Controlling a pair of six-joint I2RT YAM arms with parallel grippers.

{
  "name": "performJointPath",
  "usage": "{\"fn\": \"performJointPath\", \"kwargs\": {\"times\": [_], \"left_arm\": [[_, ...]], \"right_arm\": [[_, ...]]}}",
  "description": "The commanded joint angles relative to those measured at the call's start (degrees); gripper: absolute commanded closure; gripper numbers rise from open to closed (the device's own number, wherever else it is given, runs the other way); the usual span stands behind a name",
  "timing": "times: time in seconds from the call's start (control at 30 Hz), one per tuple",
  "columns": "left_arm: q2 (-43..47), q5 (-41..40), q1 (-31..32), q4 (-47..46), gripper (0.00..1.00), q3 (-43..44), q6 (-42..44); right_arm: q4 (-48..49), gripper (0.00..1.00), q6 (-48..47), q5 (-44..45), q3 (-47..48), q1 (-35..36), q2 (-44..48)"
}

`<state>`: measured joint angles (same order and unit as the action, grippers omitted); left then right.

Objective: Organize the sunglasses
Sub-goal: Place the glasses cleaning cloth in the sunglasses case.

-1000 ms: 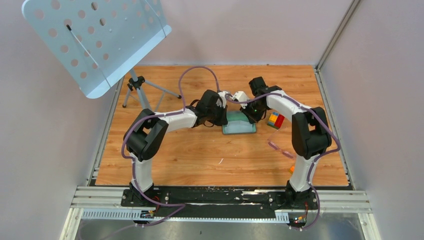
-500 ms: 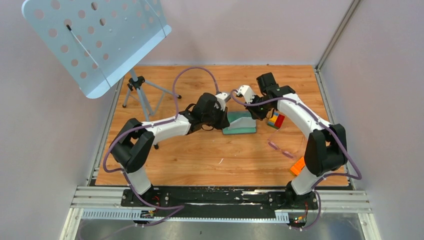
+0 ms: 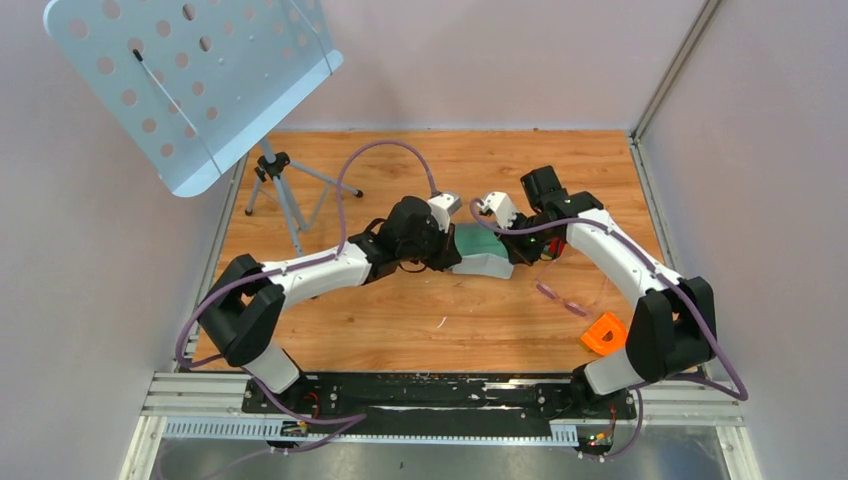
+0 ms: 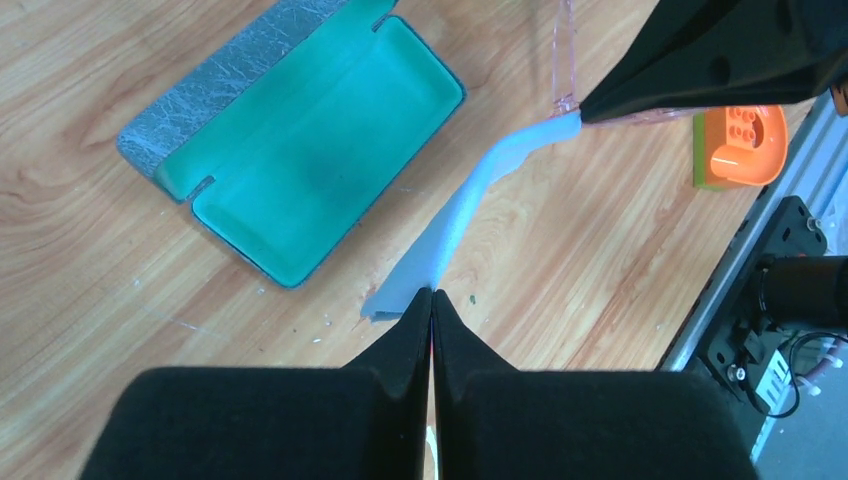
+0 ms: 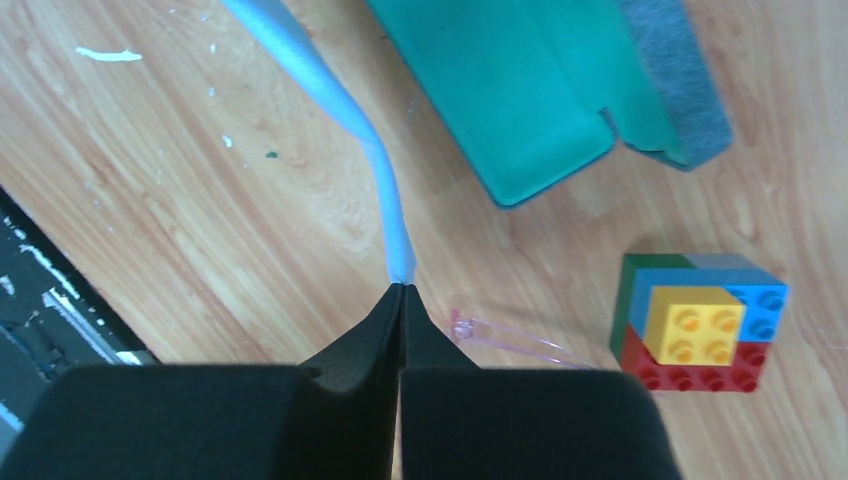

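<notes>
Your two arms reach low over the bench [image 3: 400,310], elbows splayed outward, wrists meeting at its middle. Nearest you, the orange block [image 3: 603,333] lies by the right elbow. Just beyond it the sunglasses [image 3: 560,298] lie on the bench, right of the tools and apart from the case [image 4: 310,165]. The left tool [image 4: 432,305] and right tool [image 5: 401,292] each pinch an opposite end of the cloth [image 4: 470,210], stretched between them beside the open case. Since a second ago both elbows have moved outward, uncovering the orange block. From above, the brick stack [image 5: 700,325] is mostly hidden behind your right arm. The wrist views catch only slim pink arms of the sunglasses.
</notes>
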<state>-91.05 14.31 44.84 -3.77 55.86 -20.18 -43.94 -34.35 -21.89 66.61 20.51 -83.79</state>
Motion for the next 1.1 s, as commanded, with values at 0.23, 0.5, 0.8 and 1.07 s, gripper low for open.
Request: {"fn": "performJointPath", "kwargs": {"times": [0.23, 0.5, 0.8, 1.07], "left_arm": [[-4.52, -0.63, 0.69, 1.33, 1.0, -0.07, -0.11], [-9.4, -2.27, 0.69, 1.58, 1.0, 3.47, 0.84], [-13.11, -5.9, 0.69, 5.52, 1.0, 9.6, 5.92], [-13.82, -9.25, 0.6, 4.04, 1.0, 9.47, 5.13]], "right_arm": [[1.7, 1.0, 2.3, 0.08, -2.53, 1.26, -4.54], [2.67, 1.0, 1.79, 2.12, 1.32, 1.26, -10.87], [4.59, 1.0, 1.71, 3.77, 4.74, 1.21, -14.6], [5.22, 1.0, 1.55, 4.9, 6.45, 1.28, -17.92]]}}
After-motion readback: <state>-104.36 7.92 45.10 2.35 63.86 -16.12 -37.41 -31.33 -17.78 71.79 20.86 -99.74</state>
